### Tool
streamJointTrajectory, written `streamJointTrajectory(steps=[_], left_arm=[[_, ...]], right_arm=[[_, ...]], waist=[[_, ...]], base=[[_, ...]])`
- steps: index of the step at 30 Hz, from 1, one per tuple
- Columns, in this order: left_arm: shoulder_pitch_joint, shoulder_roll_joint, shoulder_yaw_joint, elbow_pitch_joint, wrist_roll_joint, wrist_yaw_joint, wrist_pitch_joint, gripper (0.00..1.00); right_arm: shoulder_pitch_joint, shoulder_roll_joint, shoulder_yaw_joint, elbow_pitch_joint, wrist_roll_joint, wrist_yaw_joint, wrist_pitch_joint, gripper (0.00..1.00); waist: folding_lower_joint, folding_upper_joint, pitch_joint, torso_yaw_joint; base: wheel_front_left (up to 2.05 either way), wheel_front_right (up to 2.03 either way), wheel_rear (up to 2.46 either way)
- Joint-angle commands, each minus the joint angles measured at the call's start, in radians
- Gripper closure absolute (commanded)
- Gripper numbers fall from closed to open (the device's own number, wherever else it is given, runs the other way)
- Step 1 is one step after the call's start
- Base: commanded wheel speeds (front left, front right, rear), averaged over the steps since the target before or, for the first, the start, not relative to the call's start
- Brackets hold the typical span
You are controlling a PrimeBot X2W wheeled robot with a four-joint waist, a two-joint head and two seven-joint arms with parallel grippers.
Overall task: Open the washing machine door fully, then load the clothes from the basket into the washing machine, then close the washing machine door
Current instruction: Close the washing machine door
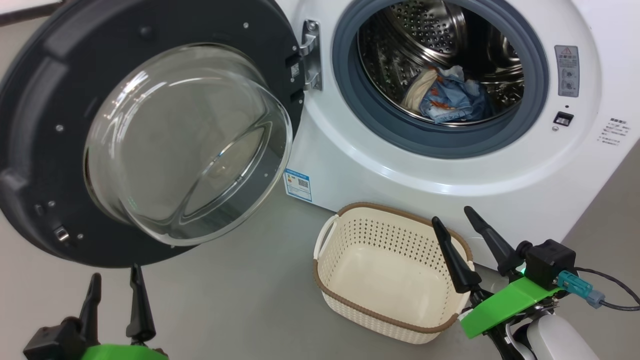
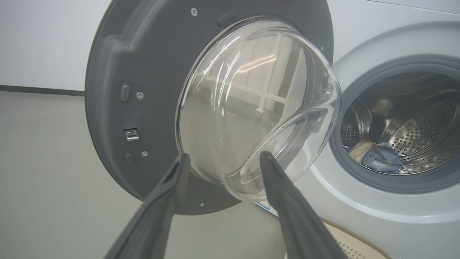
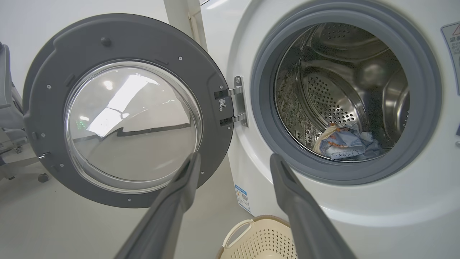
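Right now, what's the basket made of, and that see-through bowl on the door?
The basket looks like matte cream plastic: moulded holes, brown woven-look rim. The door's bowl seems glass, maybe clear plastic: glossy, see-through, bright reflections.

Cream basket (image 1: 395, 280), brown woven-look rim.

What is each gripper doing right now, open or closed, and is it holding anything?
Left gripper: open, holding nothing.
Right gripper: open, holding nothing.
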State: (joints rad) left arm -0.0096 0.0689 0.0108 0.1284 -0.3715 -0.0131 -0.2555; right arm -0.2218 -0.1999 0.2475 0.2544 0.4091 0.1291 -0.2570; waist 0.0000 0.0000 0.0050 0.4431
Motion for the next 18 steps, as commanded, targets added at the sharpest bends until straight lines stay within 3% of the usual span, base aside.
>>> streamJointTrajectory(steps=[1, 18], left_arm=[[-0.006, 0.01, 0.039, -0.025, 0.017, 0.002, -0.006, 0.0], [0.0, 0.009, 0.054, -0.035, 0.024, -0.008, -0.006, 0.0]], right_arm=[[-0.001, -0.005, 0.024, -0.02, 0.011, 0.002, -0.005, 0.0], [0.012, -0.011, 0.037, -0.019, 0.02, 0.002, -0.005, 0.0]], waist=[[0.0, 0.0, -0.008, 0.011], [0.0, 0.0, -0.016, 0.008]], base=[[0.0, 0.0, 0.0], [0.0, 0.0, 0.0]])
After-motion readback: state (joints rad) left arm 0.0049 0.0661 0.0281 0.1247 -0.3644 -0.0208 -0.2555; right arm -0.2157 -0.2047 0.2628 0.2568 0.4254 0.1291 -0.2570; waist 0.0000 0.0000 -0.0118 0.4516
